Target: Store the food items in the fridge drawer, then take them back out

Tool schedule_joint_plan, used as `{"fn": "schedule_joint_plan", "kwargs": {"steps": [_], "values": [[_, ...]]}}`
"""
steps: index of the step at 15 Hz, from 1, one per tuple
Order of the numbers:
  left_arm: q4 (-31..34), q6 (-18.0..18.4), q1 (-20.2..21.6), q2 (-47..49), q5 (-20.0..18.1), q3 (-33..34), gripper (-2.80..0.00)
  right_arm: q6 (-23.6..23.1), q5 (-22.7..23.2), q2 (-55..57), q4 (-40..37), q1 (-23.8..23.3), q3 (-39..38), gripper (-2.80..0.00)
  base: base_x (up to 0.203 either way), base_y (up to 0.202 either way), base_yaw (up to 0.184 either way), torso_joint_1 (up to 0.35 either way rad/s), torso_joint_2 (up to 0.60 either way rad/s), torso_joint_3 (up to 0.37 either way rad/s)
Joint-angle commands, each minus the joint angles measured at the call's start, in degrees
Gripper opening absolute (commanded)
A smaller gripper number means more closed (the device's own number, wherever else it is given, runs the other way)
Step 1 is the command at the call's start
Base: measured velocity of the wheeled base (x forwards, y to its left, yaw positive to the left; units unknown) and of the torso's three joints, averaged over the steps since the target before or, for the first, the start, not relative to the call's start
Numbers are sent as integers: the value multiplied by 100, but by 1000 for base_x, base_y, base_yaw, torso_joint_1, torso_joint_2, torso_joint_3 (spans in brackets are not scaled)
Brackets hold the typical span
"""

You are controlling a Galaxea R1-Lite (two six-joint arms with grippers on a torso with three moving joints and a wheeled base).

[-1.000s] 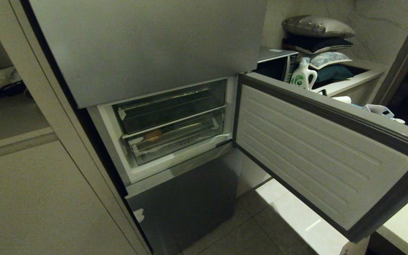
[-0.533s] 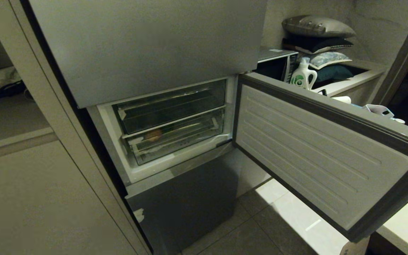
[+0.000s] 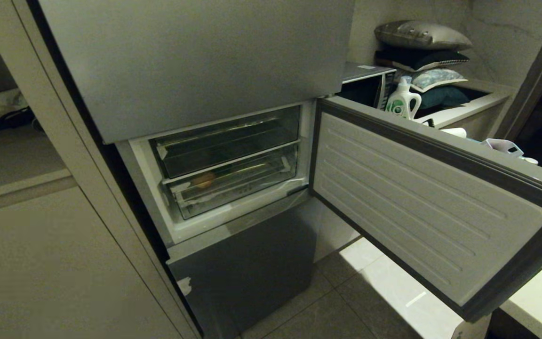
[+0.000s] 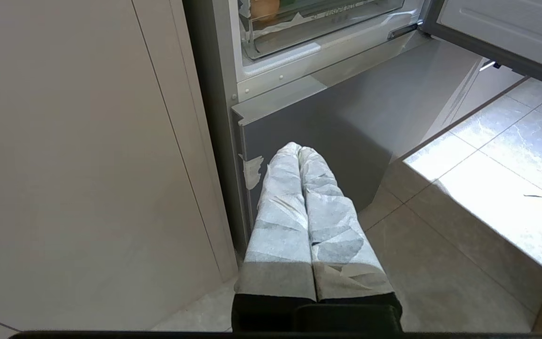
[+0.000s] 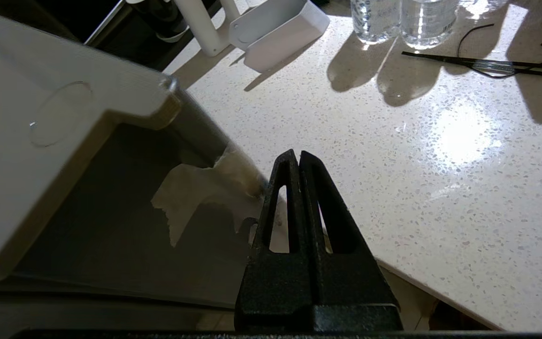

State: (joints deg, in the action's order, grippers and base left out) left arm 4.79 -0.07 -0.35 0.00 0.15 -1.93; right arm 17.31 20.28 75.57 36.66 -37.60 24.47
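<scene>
The right gripper [image 5: 298,157] is nearest the work: its black fingers are pressed together with nothing between them, and it hangs at the edge of a speckled countertop [image 5: 393,155], just beside the corner of the open fridge door [image 3: 421,197]. The risk here is collision: any sweep toward the fridge from this position can strike the door's edge or swing the door, because the door stands between the arm and the compartment. Two water bottles [image 5: 402,19] and a loose black cable tie [image 5: 482,63] lie farther along the countertop and could be knocked over or snagged by a wide arc. The left gripper [image 4: 299,151], its wrapped fingers closed and empty, is parked low in front of the grey lower door panel [image 4: 346,136] and is not engaged. Farther in, the fridge drawer [image 3: 233,186] sits pushed into the compartment, below the upper clear compartment [image 3: 226,141]. The potato [image 3: 203,179] is visible inside the fridge drawer at its left end; the bell pepper cannot be made out with certainty. Retrieval requires pulling the drawer by its clear front lip; a closed gripper cannot hook it reliably and may slip, and a sharp pull could roll the potato out of reach.
</scene>
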Motion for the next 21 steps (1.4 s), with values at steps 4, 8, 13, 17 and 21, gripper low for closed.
{"fn": "schedule_joint_plan", "kwargs": {"steps": [4,8,13,17,21], "values": [[4,-1,0,9,2,-1,-280,18,258,-130,26,-2,-77,-280,0,0,0,0,0,0],[-4,-1,0,9,2,-1,-280,36,431,-263,26,-2,-202,-280,0,0,0,0,0,0],[4,-1,0,9,2,-1,-280,8,599,-1089,29,158,-776,-280,0,0,0,0,0,0],[4,-1,0,9,2,-1,-280,-19,628,-2071,34,483,-1614,-280,0,0,0,0,0,0],[4,-1,0,9,-2,-1,-280,-25,639,-2934,31,1098,-2276,-280,0,0,0,0,0,0]]}}
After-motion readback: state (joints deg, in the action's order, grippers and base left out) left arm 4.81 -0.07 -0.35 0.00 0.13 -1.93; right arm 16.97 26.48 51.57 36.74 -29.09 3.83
